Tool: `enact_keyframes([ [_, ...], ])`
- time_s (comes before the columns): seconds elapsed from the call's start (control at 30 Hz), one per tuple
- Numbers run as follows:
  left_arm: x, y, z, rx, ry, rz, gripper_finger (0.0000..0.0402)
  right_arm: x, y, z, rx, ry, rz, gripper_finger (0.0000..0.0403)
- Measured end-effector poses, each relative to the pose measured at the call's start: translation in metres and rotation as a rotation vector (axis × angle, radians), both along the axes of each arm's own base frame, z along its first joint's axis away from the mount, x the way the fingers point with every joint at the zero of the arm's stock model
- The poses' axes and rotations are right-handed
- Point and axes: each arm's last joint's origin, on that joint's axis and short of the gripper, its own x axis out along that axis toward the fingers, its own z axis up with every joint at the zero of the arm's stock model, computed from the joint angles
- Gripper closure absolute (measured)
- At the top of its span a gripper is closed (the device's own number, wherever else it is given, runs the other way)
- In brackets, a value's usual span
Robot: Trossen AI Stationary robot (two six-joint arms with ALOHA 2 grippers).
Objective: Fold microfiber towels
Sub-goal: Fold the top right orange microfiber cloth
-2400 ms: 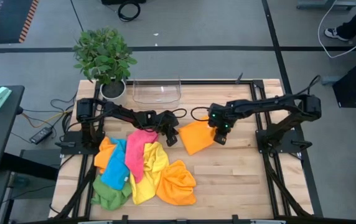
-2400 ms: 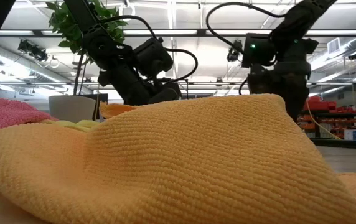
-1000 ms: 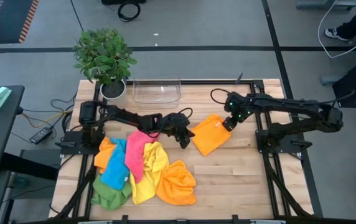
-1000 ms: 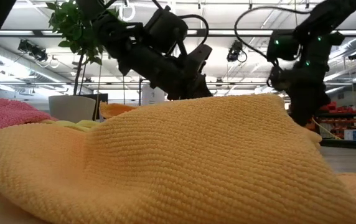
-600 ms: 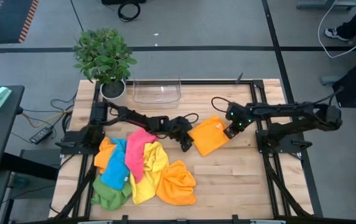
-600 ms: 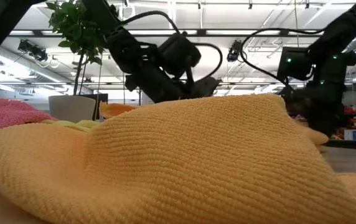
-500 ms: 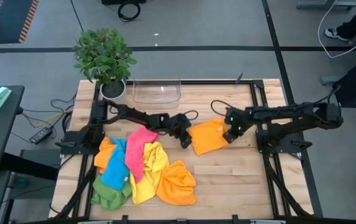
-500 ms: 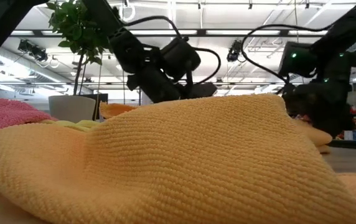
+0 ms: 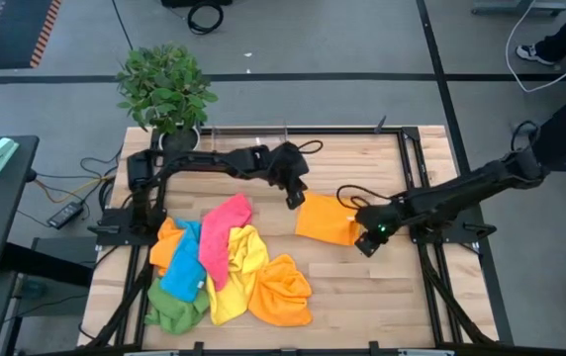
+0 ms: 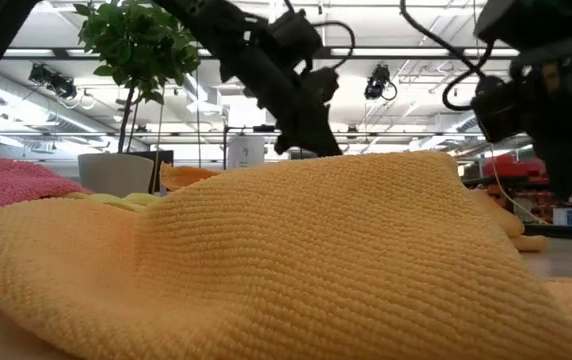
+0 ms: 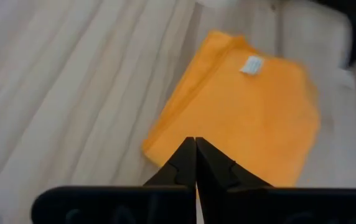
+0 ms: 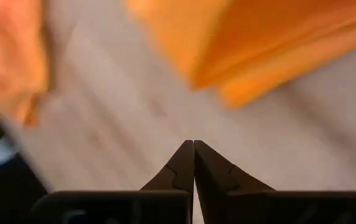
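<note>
Two dark jointed arms, looping black cables, green indicator lights; tapered black fingers

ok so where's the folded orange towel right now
In the high view the folded orange towel lies flat on the table right of centre, between the left hand and the right hand, apart from the towel pile.

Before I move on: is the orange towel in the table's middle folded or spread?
Folded. The orange towel lies as a compact rectangle with layered edges; both hands are off it.
</note>
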Motion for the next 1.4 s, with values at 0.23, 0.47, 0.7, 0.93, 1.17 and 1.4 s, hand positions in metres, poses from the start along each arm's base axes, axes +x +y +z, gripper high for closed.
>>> enact_keyframes([
  [0.23, -0.003, -0.029, -0.017, -0.083, 0.064, -0.046, 0.0396, -0.008, -0.055, 0.002, -0.098, -0.059, -0.091, 0.0378],
  [0.47, -0.003, -0.047, -0.016, -0.119, 0.078, -0.051, 0.0392, -0.014, -0.101, -0.01, -0.058, -0.042, -0.136, 0.0345],
  [0.7, -0.002, -0.056, -0.017, -0.131, 0.083, -0.044, 0.0393, -0.013, -0.111, -0.027, -0.032, 0.027, -0.093, 0.0296],
  [0.93, -0.002, -0.056, -0.017, -0.13, 0.085, -0.032, 0.0397, -0.011, -0.112, -0.03, -0.033, 0.033, -0.069, 0.0269],
  [1.17, -0.002, -0.056, -0.017, -0.125, 0.085, -0.028, 0.0393, -0.011, -0.111, -0.03, -0.025, 0.024, -0.066, 0.028],
  [1.4, -0.003, -0.054, -0.017, -0.119, 0.085, -0.018, 0.0388, -0.011, -0.112, -0.03, -0.032, 0.028, -0.069, 0.0351],
])
